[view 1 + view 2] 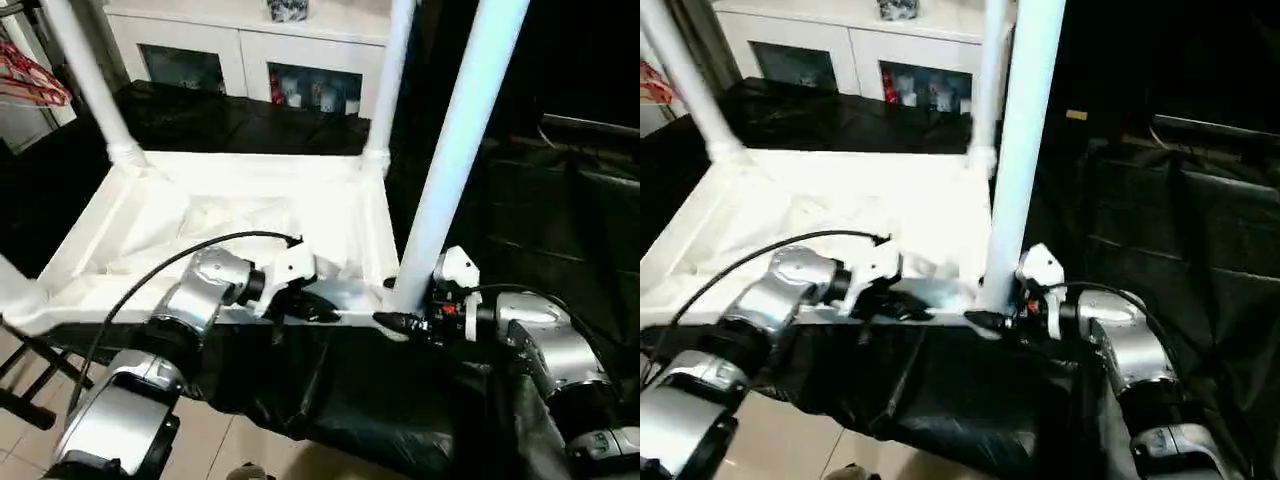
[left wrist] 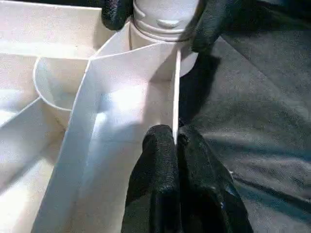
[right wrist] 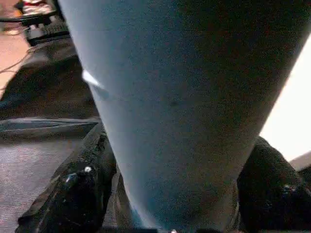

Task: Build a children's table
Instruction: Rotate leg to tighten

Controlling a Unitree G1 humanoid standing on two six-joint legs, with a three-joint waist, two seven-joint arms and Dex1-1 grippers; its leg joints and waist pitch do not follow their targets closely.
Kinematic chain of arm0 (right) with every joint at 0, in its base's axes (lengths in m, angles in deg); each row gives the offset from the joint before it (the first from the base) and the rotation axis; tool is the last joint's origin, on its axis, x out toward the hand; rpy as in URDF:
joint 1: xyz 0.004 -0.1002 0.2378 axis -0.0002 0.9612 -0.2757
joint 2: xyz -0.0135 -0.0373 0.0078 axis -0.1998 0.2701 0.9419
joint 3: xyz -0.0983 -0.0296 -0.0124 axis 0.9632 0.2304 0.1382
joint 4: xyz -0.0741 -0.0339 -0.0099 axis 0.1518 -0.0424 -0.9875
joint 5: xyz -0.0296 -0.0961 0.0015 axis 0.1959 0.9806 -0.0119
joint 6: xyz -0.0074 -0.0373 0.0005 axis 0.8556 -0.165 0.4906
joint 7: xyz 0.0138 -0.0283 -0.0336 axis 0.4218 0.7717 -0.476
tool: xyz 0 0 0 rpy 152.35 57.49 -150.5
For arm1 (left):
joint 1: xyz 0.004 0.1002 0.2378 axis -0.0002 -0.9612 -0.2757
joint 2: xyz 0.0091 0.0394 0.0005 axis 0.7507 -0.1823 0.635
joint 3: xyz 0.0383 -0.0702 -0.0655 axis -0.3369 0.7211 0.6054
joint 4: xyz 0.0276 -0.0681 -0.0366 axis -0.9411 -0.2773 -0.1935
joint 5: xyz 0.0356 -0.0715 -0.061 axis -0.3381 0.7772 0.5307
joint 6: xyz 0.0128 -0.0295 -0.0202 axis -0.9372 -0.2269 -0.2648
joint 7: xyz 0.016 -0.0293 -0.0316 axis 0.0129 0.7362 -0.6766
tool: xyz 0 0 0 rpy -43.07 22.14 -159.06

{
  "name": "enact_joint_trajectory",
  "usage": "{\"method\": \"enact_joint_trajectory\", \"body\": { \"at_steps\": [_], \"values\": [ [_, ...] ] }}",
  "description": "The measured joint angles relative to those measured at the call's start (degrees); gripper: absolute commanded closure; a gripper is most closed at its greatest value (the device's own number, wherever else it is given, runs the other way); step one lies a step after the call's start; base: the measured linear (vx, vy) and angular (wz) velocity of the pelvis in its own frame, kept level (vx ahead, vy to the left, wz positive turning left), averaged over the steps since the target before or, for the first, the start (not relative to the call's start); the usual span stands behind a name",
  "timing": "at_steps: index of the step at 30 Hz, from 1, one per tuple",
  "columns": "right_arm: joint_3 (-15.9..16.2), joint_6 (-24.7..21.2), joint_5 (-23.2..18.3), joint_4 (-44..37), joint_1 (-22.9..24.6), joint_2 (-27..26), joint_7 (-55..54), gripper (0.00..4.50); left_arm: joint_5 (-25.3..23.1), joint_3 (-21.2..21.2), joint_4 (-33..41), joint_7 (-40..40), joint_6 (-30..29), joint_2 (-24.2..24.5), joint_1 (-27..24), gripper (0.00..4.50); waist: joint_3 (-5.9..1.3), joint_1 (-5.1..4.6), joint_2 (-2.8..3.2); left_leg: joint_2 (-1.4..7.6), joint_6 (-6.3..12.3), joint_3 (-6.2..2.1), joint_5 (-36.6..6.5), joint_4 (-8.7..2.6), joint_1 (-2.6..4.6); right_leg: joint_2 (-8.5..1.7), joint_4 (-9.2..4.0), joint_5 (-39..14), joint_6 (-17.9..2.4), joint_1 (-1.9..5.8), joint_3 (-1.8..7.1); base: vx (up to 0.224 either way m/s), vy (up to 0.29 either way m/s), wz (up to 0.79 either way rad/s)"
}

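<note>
- The left gripper (image 1: 318, 305) has its black fingers (image 2: 160, 179) pinched together on the thin near rim wall of the table top (image 1: 240, 215), holding it steady.
- The right gripper (image 1: 400, 322) has its jaws spread around the base of the near right leg (image 1: 455, 150), one finger on each side, at the corner socket (image 2: 163, 22).
- The top lies underside up on black sheeting (image 1: 330, 400), legs standing at 11, 1 and 3 o'clock.
- To do this step well, I judge: keep the rim clamped, hold the leg upright and turn it squarely until it seats.
- A white cabinet (image 1: 250, 40) stands at 12 o'clock.
</note>
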Motion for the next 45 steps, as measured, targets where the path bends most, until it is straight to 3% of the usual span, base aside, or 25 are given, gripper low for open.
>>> {"method": "enact_joint_trajectory", "body": {
  "at_steps": [5, 13, 18, 23, 30, 31, 33, 35, 38, 45],
  "values": [
    [0.4, -1.4, -0.1, -2.0, 0.7, 0.2, 0.1, 1.78, 0.4, 0.0, 0.6, 1.0, 0.1, 0.5, -0.5, 4.5, 0.0, 0.05, 0.0, 0.0, 0.0, 0.0, 0.0, 0.0, -0.01, 0.0, 0.0, 0.0, 0.0, 0.0, 0.0, 0.0, 0.0, 0.0],
    [-0.2, -1.3, -0.1, -2.4, 1.5, -0.7, -2.2, 1.84, 0.3, 0.1, 0.4, -0.1, 0.4, 0.3, -0.6, 4.5, -0.01, 0.07, -0.03, 0.0, 0.0, 0.0, 0.0, -0.01, 0.03, 0.0, 0.0, 0.0, 0.0, 0.03, 0.0, 0.0, 0.0, 0.0],
    [-4.2, -1.2, 1.3, 1.2, 0.3, -5.4, -14.8, 1.85, -1.2, 1.2, -1.7, -8.5, -0.4, -2.3, 0.4, 4.5, 0.0, -0.36, -0.1, -0.03, 0.0, 0.0, 0.0, 0.08, 0.3, -0.01, 0.01, -0.1, 0.3, 0.19, 0.06, 0.0, 0.0, 0.0],
    [-7.5, 0.7, 2.3, 8.1, -3.8, -10.4, -30.0, 1.85, -2.1, 1.8, -3.8, -17.5, -2.3, -5.7, 1.9, 4.5, 0.0, -1.78, -0.24, -0.05, 0.0, 0.0, 0.0, 0.08, 0.4, -0.02, 0.03, -0.1, 0.3, 0.26, 0.1, 0.0, 0.0, 0.0],
    [-12.2, 3.0, 3.8, 16.5, -10.0, -16.8, -51.1, 1.85, -4.4, 2.3, -5.8, -29.1, -4.7, -10.9, 4.2, 4.5, -0.03, -2.31, -0.19, -0.07, -0.03, 0.01, 0.0, -0.1, 0.29, -0.02, -0.03, 0.0, 0.0, 0.17, 0.09, 0.0, 0.0, 0.0],
    [-12.3, 3.7, 3.8, 17.0, -10.3, -16.9, -51.7, 1.85, -4.4, 2.3, -5.8, -29.7, -4.8, -11.0, 4.2, 4.5, -0.04, -2.31, -0.17, -0.07, -0.02, 0.01, 0.0, -0.14, 0.29, -0.02, -0.03, 0.0, 0.0, 0.16, 0.09, 0.0, 0.0, 0.0],
    [-12.3, 4.9, 3.9, 17.9, -10.4, -17.0, -52.0, 1.15, -4.4, 2.3, -5.8, -29.9, -4.8, -11.1, 4.2, 4.5, -0.05, -2.3, -0.16, -0.07, -0.02, 0.02, 0.0, -0.19, 0.29, -0.02, -0.03, 0.0, 0.0, 0.16, 0.06, 0.0, 0.0, 0.0],
    [-12.3, 5.2, 3.8, 18.3, -10.6, -17.2, -51.6, 1.15, -4.4, 2.3, -5.7, -29.6, -4.8, -11.1, 4.2, 4.5, -0.04, -2.31, -0.16, -0.07, -0.02, 0.02, 0.0, -0.18, 0.29, -0.02, -0.03, 0.0, 0.0, 0.16, 0.06, 0.0, 0.0, 0.0],
    [-12.3, 5.3, 3.8, 18.5, -10.6, -17.1, -50.3, 0.72, -4.4, 2.3, -5.0, -29.2, -4.8, -10.8, 3.5, 4.5, -0.05, -2.36, -0.16, -0.08, -0.01, 0.02, 0.0, -0.16, 0.3, -0.02, -0.03, 0.0, 0.0, 0.17, 0.09, 0.0, 0.0, 0.0],
    [-9.8, 5.2, 4.0, 17.2, -9.8, -13.5, -39.2, 0.58, -3.8, 2.3, -2.5, -24.2, -4.4, -8.7, 2.1, 4.5, -0.03, -2.43, -0.18, -0.07, -0.01, 0.02, 0.0, -0.27, 0.26, -0.01, -0.03, -0.1, 0.0, 0.1, 0.04, 0.0, 0.0, 0.0]
  ]
}}
